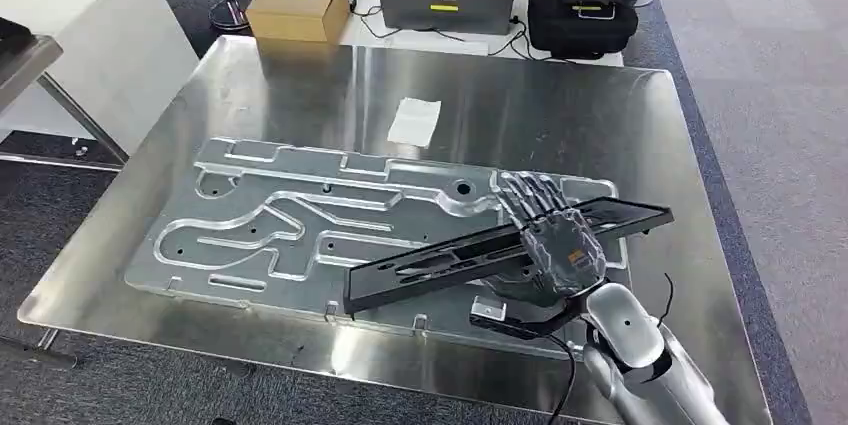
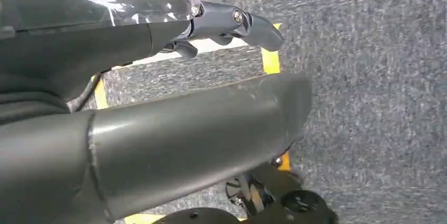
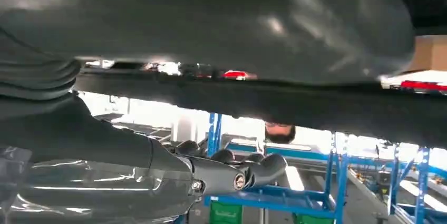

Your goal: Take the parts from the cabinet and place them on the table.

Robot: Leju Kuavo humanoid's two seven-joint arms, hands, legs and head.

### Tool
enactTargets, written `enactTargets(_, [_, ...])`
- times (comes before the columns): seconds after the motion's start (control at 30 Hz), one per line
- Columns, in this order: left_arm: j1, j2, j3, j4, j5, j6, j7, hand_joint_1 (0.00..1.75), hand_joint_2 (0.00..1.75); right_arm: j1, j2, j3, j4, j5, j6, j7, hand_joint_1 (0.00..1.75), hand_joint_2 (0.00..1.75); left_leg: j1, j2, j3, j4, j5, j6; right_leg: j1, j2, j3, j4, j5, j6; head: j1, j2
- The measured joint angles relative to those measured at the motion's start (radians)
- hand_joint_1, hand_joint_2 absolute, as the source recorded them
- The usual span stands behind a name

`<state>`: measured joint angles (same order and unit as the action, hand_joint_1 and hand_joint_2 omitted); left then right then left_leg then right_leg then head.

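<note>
Black flat part (image 1: 500, 251) lies slantwise over the machined plate (image 1: 300, 225) on the worktop (image 1: 560, 115), long axis running left-near to right-far. Right hand (image 1: 560, 245) is open over it near its right end, fingers (image 1: 530, 195) straight; left hand (image 2: 232, 23) hangs by the floor, seemingly empty.

Silver arm (image 1: 640, 355), black cable, dark-fingered right hand (image 1: 560, 245).
</note>
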<state>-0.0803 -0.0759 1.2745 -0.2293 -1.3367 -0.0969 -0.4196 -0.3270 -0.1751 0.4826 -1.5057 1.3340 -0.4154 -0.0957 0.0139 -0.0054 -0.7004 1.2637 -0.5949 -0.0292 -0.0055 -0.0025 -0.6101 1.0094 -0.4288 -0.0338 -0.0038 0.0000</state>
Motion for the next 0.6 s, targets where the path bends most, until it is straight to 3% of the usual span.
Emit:
enactTargets(0.03, [0.0, 0.0, 0.0, 0.0, 0.0, -0.003, 0.0, 0.0, 0.0, 0.001, 0.0, 0.0, 0.0, 0.0, 0.0, -0.001, 0.0, 0.0, 0.0, 0.0, -0.009, 0.054, -0.025, -0.001, 0.002, 0.0, -0.013, 0.002, 0.009, 0.0, 0.0, 0.0])
enactTargets(0.07, [0.0, 0.0, 0.0, 0.0, 0.0, -0.007, 0.0, 0.0, 0.0, 0.001, 0.0, 0.0, 0.0, -0.001, 0.0, -0.002, 0.0, 0.0, 0.0, 0.0, 0.004, 0.061, -0.027, 0.0, 0.004, 0.0, -0.026, 0.005, 0.017, 0.0, 0.0, 0.0])
enactTargets(0.1, [0.0, 0.0, 0.0, 0.0, 0.0, -0.011, 0.0, 0.0, 0.0, 0.001, 0.0, -0.001, 0.0, -0.003, 0.0, -0.003, 0.0, 0.0, 0.0, 0.0, 0.039, 0.024, -0.014, 0.002, 0.005, 0.001, -0.038, 0.008, 0.025, 0.001, 0.0, 0.0])
enactTargets(0.17, [-0.004, 0.0, 0.0, 0.0, 0.0, -0.016, 0.0, 0.0, 0.0, -0.001, 0.0, -0.004, 0.0, -0.013, 0.002, -0.009, 0.0, 0.0, -0.002, 0.0, 0.172, -0.162, 0.042, 0.014, 0.008, 0.002, -0.061, 0.016, 0.04, 0.006, 0.0, 0.0])
enactTargets(0.2, [-0.008, 0.001, 0.0, 0.0, 0.0, -0.016, 0.0, 0.0, 0.0, -0.003, 0.0, -0.006, -0.001, -0.02, 0.006, -0.011, 0.0, 0.0, -0.004, 0.0, 0.23, -0.248, 0.04, 0.024, 0.007, 0.0, -0.065, 0.021, 0.047, 0.009, 0.0, 0.0])
enactTargets(0.23, [-0.012, 0.001, 0.0, 0.0, 0.0, -0.018, 0.0, 0.0, 0.0, -0.005, -0.002, -0.01, -0.001, -0.027, 0.013, -0.014, 0.0, 0.0, -0.011, 0.0, 0.223, -0.256, 0.048, 0.027, 0.014, 0.0, -0.069, 0.022, 0.053, 0.017, 0.001, 0.0])
enactTargets(0.33, [-0.011, 0.0, 0.0, 0.0, 0.0, -0.019, -0.001, 0.0, 0.0, -0.015, -0.002, -0.013, 0.0, -0.05, 0.049, -0.023, 0.0, 0.0, -0.016, -0.001, 0.213, -0.252, 0.067, 0.043, 0.004, 0.0, -0.069, 0.011, 0.078, 0.035, 0.003, 0.0])
enactTargets(0.37, [-0.009, -0.001, 0.0, 0.0, 0.0, -0.019, -0.001, 0.0, 0.0, -0.016, -0.003, -0.013, 0.0, -0.054, 0.057, -0.024, 0.0, 0.0, -0.01, 0.0, 0.206, -0.262, 0.086, 0.05, 0.009, 0.001, -0.074, 0.008, 0.087, 0.043, 0.005, 0.0])
enactTargets(0.4, [-0.013, -0.005, 0.0, 0.001, 0.0, -0.021, 0.0, 0.0, 0.0, -0.016, -0.006, -0.013, 0.002, -0.056, 0.061, -0.024, 0.0, 0.0, -0.006, 0.009, 0.199, -0.264, 0.1, 0.056, 0.003, 0.005, -0.084, 0.019, 0.059, 0.047, 0.004, 0.0])
enactTargets(0.47, [-0.014, -0.005, 0.0, 0.001, 0.0, -0.023, 0.0, 0.0, 0.0, -0.021, -0.007, -0.013, 0.003, -0.058, 0.068, -0.026, 0.0, 0.0, -0.006, 0.009, 0.171, -0.264, 0.123, 0.069, -0.002, 0.004, -0.11, 0.11, -0.068, 0.059, 0.013, 0.0])
enactTargets(0.5, [-0.014, -0.005, 0.0, 0.001, 0.0, -0.024, 0.0, 0.0, 0.0, -0.024, -0.007, -0.013, 0.005, -0.065, 0.078, -0.026, 0.0, 0.0, -0.006, 0.01, 0.155, -0.263, 0.135, 0.068, -0.006, 0.003, -0.125, 0.191, -0.13, 0.064, 0.012, 0.0])
enactTargets(0.53, [-0.014, -0.006, 0.0, 0.001, 0.0, -0.024, 0.0, 0.0, 0.0, -0.025, -0.007, -0.013, 0.007, -0.072, 0.09, -0.026, 0.0, 0.0, -0.006, 0.01, 0.14, -0.261, 0.146, 0.067, -0.008, 0.003, -0.136, 0.259, -0.159, 0.068, 0.013, 0.0])
enactTargets(0.57, [-0.013, -0.006, 0.0, 0.001, 0.0, -0.024, 0.0, 0.0, 0.0, -0.025, -0.007, -0.012, 0.011, -0.079, 0.109, -0.025, 0.0, 0.0, -0.005, 0.01, 0.122, -0.259, 0.156, 0.064, -0.01, 0.003, -0.136, 0.308, -0.157, 0.071, 0.013, 0.0])
enactTargets(0.6, [-0.013, -0.006, 0.0, 0.001, 0.0, -0.024, 0.0, 0.0, 0.0, -0.025, -0.007, -0.01, 0.015, -0.082, 0.121, -0.024, 0.0, 0.0, -0.004, 0.011, 0.107, -0.256, 0.165, 0.062, -0.012, 0.003, -0.12, 0.313, -0.132, 0.072, 0.013, 0.0])
